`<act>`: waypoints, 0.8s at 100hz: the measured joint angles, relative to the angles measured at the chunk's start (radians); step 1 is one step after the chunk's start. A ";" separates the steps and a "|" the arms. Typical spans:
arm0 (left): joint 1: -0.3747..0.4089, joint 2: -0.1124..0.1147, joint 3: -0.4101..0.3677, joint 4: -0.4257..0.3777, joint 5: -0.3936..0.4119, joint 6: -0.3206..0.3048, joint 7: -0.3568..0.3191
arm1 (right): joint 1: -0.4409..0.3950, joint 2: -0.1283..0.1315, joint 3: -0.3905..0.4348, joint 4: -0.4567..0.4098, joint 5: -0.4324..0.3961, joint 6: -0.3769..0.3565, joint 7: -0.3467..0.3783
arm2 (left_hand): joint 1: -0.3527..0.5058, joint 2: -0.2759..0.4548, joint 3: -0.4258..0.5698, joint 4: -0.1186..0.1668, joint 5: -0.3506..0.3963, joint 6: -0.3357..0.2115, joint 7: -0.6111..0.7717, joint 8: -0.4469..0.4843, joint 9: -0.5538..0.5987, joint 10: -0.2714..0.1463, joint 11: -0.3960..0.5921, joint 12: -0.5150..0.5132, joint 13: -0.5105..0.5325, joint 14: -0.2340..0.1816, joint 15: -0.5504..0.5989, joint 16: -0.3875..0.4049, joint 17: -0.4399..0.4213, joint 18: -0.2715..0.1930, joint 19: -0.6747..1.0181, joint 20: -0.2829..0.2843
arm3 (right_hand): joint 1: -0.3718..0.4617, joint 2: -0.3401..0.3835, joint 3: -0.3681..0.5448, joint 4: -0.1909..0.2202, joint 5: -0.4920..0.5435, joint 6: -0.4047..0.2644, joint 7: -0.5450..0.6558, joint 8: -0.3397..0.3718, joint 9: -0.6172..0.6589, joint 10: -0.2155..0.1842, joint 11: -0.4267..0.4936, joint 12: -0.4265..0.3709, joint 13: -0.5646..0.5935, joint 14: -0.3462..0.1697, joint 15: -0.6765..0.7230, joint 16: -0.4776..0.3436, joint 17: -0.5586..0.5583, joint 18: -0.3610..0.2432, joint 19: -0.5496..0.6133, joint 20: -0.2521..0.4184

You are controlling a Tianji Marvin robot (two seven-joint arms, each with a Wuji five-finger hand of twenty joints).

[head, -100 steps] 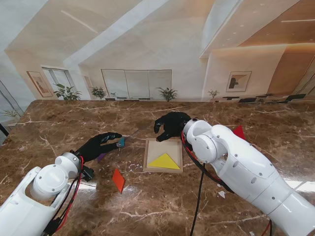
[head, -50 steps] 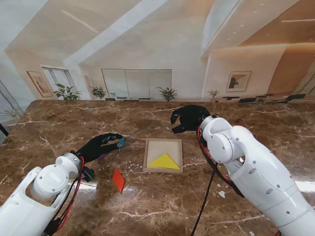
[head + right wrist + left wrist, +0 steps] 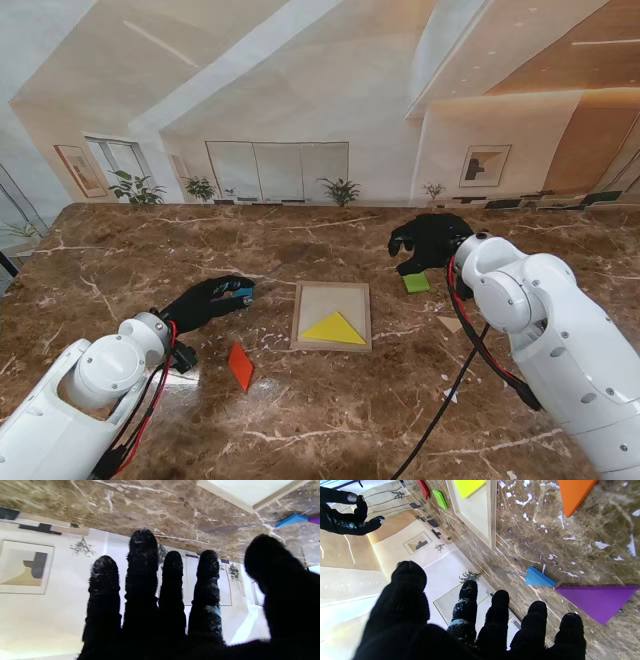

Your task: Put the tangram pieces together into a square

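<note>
A wooden tray (image 3: 308,318) lies mid-table and holds a yellow triangle (image 3: 334,328) in its nearer half. An orange piece (image 3: 240,366) rests left of the tray, nearer to me. My left hand (image 3: 210,298) hovers open over the table left of the tray. A blue triangle (image 3: 538,578) and a purple triangle (image 3: 597,602) lie just beyond its fingertips (image 3: 498,598). A green piece (image 3: 416,282) sits right of the tray, and my right hand (image 3: 430,240) hangs open just beyond it, holding nothing. The left wrist view also shows a red piece (image 3: 423,488) past the green piece (image 3: 440,498).
A small pale triangular shape (image 3: 450,323) lies on the marble to the right of the tray, near my right forearm. Red and black cables hang from both arms. The polished dark table mirrors the room.
My right hand has swung right, from the tray's far edge to beyond the green piece, which is now uncovered. My left hand has barely shifted.
</note>
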 measured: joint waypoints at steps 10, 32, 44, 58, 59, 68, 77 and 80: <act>-0.004 0.000 0.007 0.000 0.001 0.010 -0.004 | -0.014 0.007 0.034 -0.003 -0.002 -0.015 0.026 | 0.000 0.000 0.000 0.000 0.000 0.000 0.000 0.000 0.000 0.000 0.000 0.000 0.000 0.000 0.000 0.000 0.000 0.000 0.000 0.000 | 0.001 -0.021 0.008 -0.001 -0.002 -0.008 -0.003 0.001 -0.022 -0.008 -0.016 -0.013 -0.012 0.000 -0.018 -0.003 -0.003 -0.005 -0.009 0.000; -0.013 0.000 0.019 0.001 0.001 0.022 -0.005 | -0.018 0.017 0.059 0.020 -0.027 -0.027 0.024 | 0.000 0.000 0.000 0.000 0.000 0.000 0.000 0.000 0.000 0.000 0.000 0.000 0.000 0.000 0.000 0.000 0.000 0.000 0.000 0.000 | 0.022 -0.041 0.012 -0.001 -0.045 -0.035 -0.026 0.003 -0.063 -0.009 -0.037 -0.032 -0.052 -0.001 -0.040 -0.005 -0.023 -0.007 -0.012 0.000; -0.019 0.000 0.025 0.002 -0.002 0.026 -0.006 | -0.008 0.018 0.059 0.060 -0.047 -0.031 0.000 | 0.000 0.000 0.000 0.000 0.000 0.000 0.000 0.000 0.000 0.000 0.000 0.000 0.000 0.000 0.000 0.000 0.000 0.000 0.000 0.000 | 0.021 -0.041 0.013 -0.005 -0.083 -0.037 -0.029 0.003 -0.073 -0.010 -0.036 -0.040 -0.060 -0.001 -0.043 -0.005 -0.028 -0.008 -0.018 0.000; -0.030 0.000 0.033 0.009 -0.009 0.036 -0.012 | 0.014 0.020 0.045 0.114 -0.071 -0.025 -0.022 | 0.000 0.000 0.000 0.000 0.000 0.000 0.000 0.000 0.000 0.000 0.000 0.000 0.000 0.000 0.000 0.000 0.000 0.000 0.000 0.000 | 0.021 -0.041 0.013 -0.005 -0.118 -0.042 -0.056 0.004 -0.082 -0.009 -0.015 -0.040 -0.061 -0.001 -0.050 -0.005 -0.029 -0.008 -0.022 0.000; -0.031 0.000 0.033 0.010 -0.009 0.036 -0.012 | 0.016 0.020 0.043 0.117 -0.071 -0.022 -0.024 | 0.000 0.000 0.000 0.000 0.000 0.000 0.000 0.000 0.000 0.000 0.000 0.000 0.000 0.000 0.000 0.000 0.000 0.000 0.000 0.000 | 0.021 -0.041 0.013 -0.005 -0.126 -0.043 -0.046 0.004 -0.082 -0.009 -0.013 -0.040 -0.061 -0.001 -0.050 -0.005 -0.029 -0.008 -0.022 0.000; -0.038 -0.001 0.037 0.017 -0.018 0.041 -0.013 | 0.034 0.020 0.020 0.149 -0.075 0.031 -0.053 | 0.000 0.000 0.000 0.000 0.000 0.000 0.000 0.000 0.000 0.000 0.000 0.000 0.000 0.000 0.000 0.000 0.000 0.000 0.000 0.000 | 0.021 -0.041 0.011 -0.005 -0.154 -0.048 -0.061 0.004 -0.094 -0.006 -0.001 -0.039 -0.072 -0.001 -0.052 -0.005 -0.030 -0.008 -0.022 0.001; -0.043 -0.001 0.039 0.022 -0.023 0.043 -0.013 | 0.054 0.020 0.002 0.181 -0.078 0.070 -0.067 | 0.000 0.000 -0.001 0.000 0.000 0.000 0.000 0.000 0.000 0.000 0.000 0.000 0.000 0.000 0.000 0.000 0.000 0.000 0.000 0.000 | 0.021 -0.041 0.003 -0.005 -0.163 -0.049 -0.068 0.003 -0.094 0.001 0.006 -0.038 -0.072 -0.001 -0.052 -0.005 -0.030 -0.008 -0.022 0.001; -0.044 -0.001 0.039 0.023 -0.025 0.044 -0.013 | 0.062 0.019 -0.003 0.192 -0.078 0.075 -0.068 | 0.000 0.000 -0.001 0.000 0.000 0.000 0.000 0.000 0.000 0.000 0.000 0.000 0.000 0.000 0.000 0.000 0.000 0.000 0.000 0.000 | 0.021 -0.041 0.001 -0.005 -0.163 -0.050 -0.068 0.003 -0.094 0.001 0.008 -0.038 -0.072 -0.001 -0.053 -0.005 -0.031 -0.008 -0.022 0.001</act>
